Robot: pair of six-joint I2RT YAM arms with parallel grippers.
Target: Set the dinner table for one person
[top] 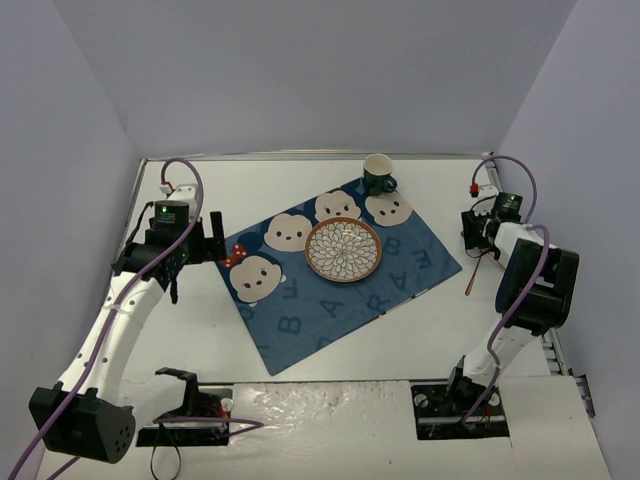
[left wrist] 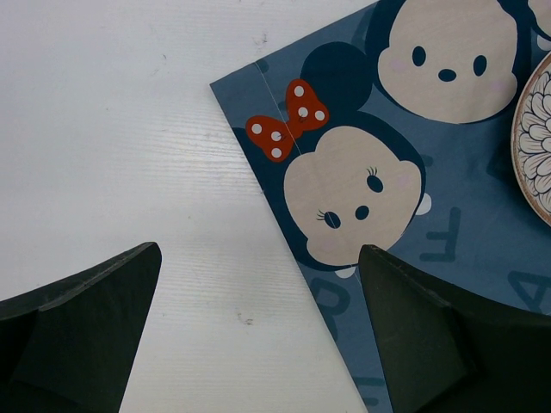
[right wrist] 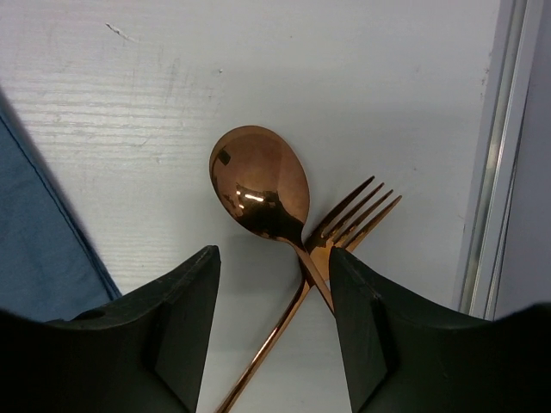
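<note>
Right hand (right wrist: 274,258), half-open, straddles crossed copper metal spoon (right wrist: 258,189) and fork (right wrist: 357,215) at white table's (top: 420,335) three o'clock, likely to grasp one; left hand (left wrist: 258,254) wide open, empty

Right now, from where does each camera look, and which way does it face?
Top external: above and behind the bases, facing down and forward over the dinner table; left arm and right arm show whole.
Left wrist: on the left arm, facing down at the placemat corner; the left pincer stands wide open at the bottom.
Right wrist: on the right arm, facing down at the crossed spoon and fork; the right pincer straddles their handles.
Shared: top and left wrist both show the placemat and plate rim.
</note>
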